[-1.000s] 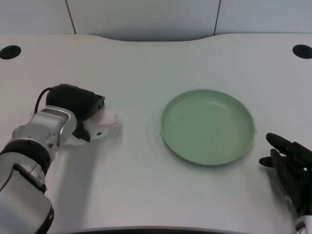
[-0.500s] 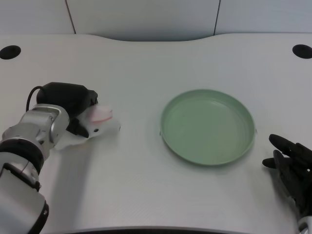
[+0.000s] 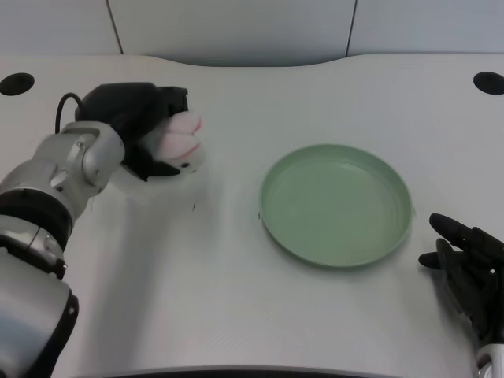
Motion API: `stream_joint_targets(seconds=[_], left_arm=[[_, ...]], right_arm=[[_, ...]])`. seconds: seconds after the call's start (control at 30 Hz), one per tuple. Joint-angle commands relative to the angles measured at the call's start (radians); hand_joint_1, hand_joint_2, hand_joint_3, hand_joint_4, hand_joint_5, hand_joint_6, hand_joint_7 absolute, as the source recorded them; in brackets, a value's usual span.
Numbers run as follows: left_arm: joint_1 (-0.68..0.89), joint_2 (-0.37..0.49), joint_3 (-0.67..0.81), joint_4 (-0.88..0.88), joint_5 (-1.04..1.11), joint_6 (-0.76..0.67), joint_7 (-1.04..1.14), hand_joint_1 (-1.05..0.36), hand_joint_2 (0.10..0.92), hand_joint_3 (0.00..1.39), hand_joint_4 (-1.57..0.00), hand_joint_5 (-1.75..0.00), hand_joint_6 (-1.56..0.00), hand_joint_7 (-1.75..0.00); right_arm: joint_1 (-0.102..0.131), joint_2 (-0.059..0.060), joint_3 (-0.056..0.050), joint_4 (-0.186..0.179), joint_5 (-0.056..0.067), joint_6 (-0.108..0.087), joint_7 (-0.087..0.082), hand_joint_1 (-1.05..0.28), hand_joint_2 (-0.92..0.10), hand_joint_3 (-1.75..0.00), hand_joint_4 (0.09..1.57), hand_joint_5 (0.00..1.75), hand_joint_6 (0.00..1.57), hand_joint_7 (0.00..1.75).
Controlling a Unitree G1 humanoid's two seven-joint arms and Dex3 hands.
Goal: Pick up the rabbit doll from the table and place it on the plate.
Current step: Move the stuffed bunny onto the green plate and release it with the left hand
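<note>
My left hand (image 3: 140, 126) grips the white and pink rabbit doll (image 3: 178, 142) and holds it above the table, left of the plate. The doll's pink ears show at the top, and its white body sticks out to the right of the black fingers. The green plate (image 3: 336, 204) sits right of centre with nothing on it. A stretch of bare table separates the doll from the plate's left rim.
My right hand (image 3: 470, 271) rests at the lower right corner, close to the plate's right rim. Two dark round holes (image 3: 16, 83) (image 3: 488, 82) mark the far table corners. A grey wall runs along the back edge.
My left hand has lifted the rabbit doll off the table and carried it up and a little to the right. The plate and the right hand stay where they were.
</note>
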Motion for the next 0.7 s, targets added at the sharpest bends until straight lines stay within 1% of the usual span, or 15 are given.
stream_joint_targets(seconds=[0.03,0.07,0.1,0.13,0.17,0.23,0.3,0.33,0.4,0.47,0.53,0.57,0.6,0.7], left_arm=[[-0.041,-0.031,-0.010,-0.013,0.008,-0.022,0.015,-0.12,0.493,0.89,-0.70,-1.75,-0.52,-1.75],[-0.052,-0.049,-0.014,-0.016,0.011,-0.028,0.018,-0.13,0.524,0.90,-0.73,-1.75,-0.55,-1.75],[-0.061,-0.062,-0.016,-0.017,0.012,-0.031,0.018,-0.13,0.532,0.91,-0.74,-1.75,-0.57,-1.75],[-0.069,-0.076,-0.017,-0.017,0.011,-0.031,0.012,-0.13,0.535,0.91,-0.76,-1.75,-0.58,-1.75],[-0.077,-0.093,-0.021,-0.018,0.015,-0.030,0.010,-0.12,0.520,0.92,-0.78,-1.75,-0.59,-1.75],[-0.093,-0.126,-0.035,-0.017,0.025,-0.031,0.007,-0.10,0.474,0.91,-0.80,-1.75,-0.60,-1.75],[-0.106,-0.157,-0.051,-0.018,0.037,-0.039,0.020,-0.09,0.454,0.90,-0.82,-1.75,-0.62,-1.75],[-0.110,-0.167,-0.056,-0.017,0.041,-0.043,0.026,-0.10,0.452,0.90,-0.84,-1.75,-0.64,-1.75],[-0.124,-0.206,-0.072,-0.017,0.051,-0.044,0.034,-0.13,0.463,0.91,-0.87,-1.75,-0.67,-1.75],[-0.129,-0.220,-0.077,-0.015,0.055,-0.044,0.038,-0.15,0.470,0.92,-0.89,-1.75,-0.69,-1.75],[-0.146,-0.274,-0.095,-0.014,0.068,-0.036,0.033,-0.17,0.465,0.94,-0.92,-1.75,-0.71,-1.75],[-0.152,-0.295,-0.102,-0.013,0.071,-0.033,0.032,-0.20,0.460,0.95,-0.93,-1.75,-0.72,-1.75],[-0.157,-0.314,-0.108,-0.011,0.073,-0.028,0.030,-0.21,0.461,0.95,-0.92,-1.75,-0.72,-1.75],[-0.161,-0.328,-0.113,-0.007,0.075,-0.023,0.029,-0.25,0.493,0.89,-0.87,-1.75,-0.69,-1.75]], right_arm=[[0.010,-0.005,0.011,-0.008,-0.021,-0.003,-0.032,-0.34,-0.92,-0.30,0.76,1.11,0.99,0.02],[0.010,-0.004,0.012,-0.007,-0.025,-0.006,-0.037,-0.34,-0.92,-0.30,0.76,1.13,1.00,0.03],[0.010,-0.003,0.013,-0.006,-0.028,-0.010,-0.040,-0.33,-0.92,-0.30,0.76,1.14,1.00,0.03],[0.009,-0.003,0.013,-0.003,-0.029,-0.016,-0.039,-0.33,-0.92,-0.29,0.76,1.16,1.00,0.03],[0.008,-0.002,0.014,-0.003,-0.030,-0.017,-0.041,-0.33,-0.92,-0.29,0.76,1.18,1.01,0.03],[0.012,0.000,0.020,-0.010,-0.033,-0.008,-0.043,-0.34,-0.92,-0.30,0.74,1.22,1.00,0.03],[0.014,0.001,0.022,-0.012,-0.028,-0.005,-0.036,-0.34,-0.92,-0.31,0.72,1.23,1.00,0.03],[0.014,0.001,0.022,-0.013,-0.026,-0.006,-0.033,-0.34,-0.92,-0.31,0.71,1.22,1.00,0.03],[0.014,0.001,0.025,-0.016,-0.028,-0.005,-0.039,-0.32,-0.92,-0.31,0.69,1.22,1.00,0.03],[0.014,0.001,0.028,-0.017,-0.028,-0.005,-0.043,-0.32,-0.92,-0.31,0.69,1.22,1.00,0.03],[0.008,0.010,0.014,-0.010,0.002,-0.001,-0.014,-0.31,-0.92,-0.30,0.69,1.22,1.00,0.03],[0.006,0.013,0.010,-0.007,0.010,0.000,-0.005,-0.31,-0.92,-0.29,0.70,1.24,1.00,0.03],[0.004,0.015,0.007,-0.005,0.014,-0.002,-0.001,-0.31,-0.92,-0.29,0.71,1.24,1.00,0.03],[0.003,0.015,0.004,-0.003,0.015,-0.005,0.004,-0.30,-0.92,-0.29,0.71,1.25,1.00,0.04]])
